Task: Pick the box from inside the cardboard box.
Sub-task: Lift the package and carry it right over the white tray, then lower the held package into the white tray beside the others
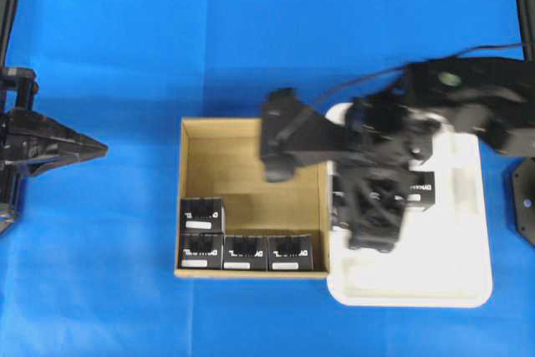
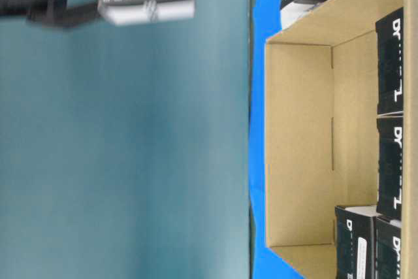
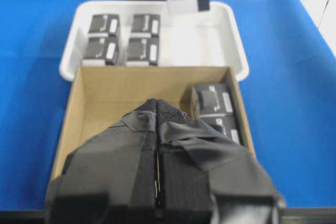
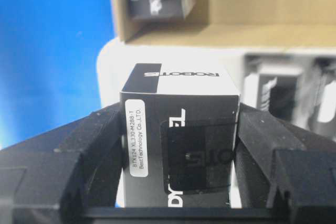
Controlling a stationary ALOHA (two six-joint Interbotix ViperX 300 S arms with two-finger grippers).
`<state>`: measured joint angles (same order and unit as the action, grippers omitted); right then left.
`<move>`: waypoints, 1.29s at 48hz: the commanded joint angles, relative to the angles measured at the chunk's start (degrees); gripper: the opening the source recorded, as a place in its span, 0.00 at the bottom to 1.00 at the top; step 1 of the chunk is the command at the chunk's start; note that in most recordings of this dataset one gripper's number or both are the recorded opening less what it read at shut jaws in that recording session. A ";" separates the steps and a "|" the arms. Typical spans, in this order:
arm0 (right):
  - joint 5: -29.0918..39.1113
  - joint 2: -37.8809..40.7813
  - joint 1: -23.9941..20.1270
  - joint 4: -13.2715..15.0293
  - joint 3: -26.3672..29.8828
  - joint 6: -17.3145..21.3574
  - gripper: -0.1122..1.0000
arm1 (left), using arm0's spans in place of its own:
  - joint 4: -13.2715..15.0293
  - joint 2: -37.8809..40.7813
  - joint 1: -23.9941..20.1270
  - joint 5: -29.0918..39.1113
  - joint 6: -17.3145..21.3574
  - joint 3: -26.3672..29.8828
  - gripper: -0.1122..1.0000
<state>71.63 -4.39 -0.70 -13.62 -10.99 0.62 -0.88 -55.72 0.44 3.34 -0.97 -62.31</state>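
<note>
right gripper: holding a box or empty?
Holding. In the right wrist view the right gripper has a black box clamped between both fingers.

Black box: small cuboid, white lettering, small white label on one side face. Upright, lifted clear, clamped between the right gripper's two fingers, above the white tray's edge.

Cardboard box: large, shallow, brown corrugated, plain tan inside, open top, flat on the blue cloth. Holds four identical black boxes in an L along its near-left corner. Rest of the floor bare.
</note>
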 commanded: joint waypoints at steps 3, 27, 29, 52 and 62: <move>-5.80 -5.27 -2.55 -0.35 -7.03 2.46 0.66 | -0.09 0.09 -0.09 1.76 -0.18 1.41 0.05; -26.02 -5.62 -7.56 0.44 -25.49 4.13 0.66 | -0.09 0.09 -0.18 1.93 -0.18 1.41 0.05; -27.42 -5.27 -7.56 0.88 -26.54 4.13 0.66 | -0.09 0.09 -0.18 1.93 -0.18 1.49 0.05; -37.71 1.23 -7.56 8.00 -29.79 4.48 0.66 | -0.09 0.00 -0.44 1.93 -0.18 1.58 0.05; -38.23 2.90 -7.29 9.14 -29.71 4.48 0.66 | -0.09 0.09 -0.53 1.93 -0.26 1.58 0.05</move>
<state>34.01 -1.85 -8.17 -4.75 -41.13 5.01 -0.88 -55.90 0.18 5.54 -1.14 -62.31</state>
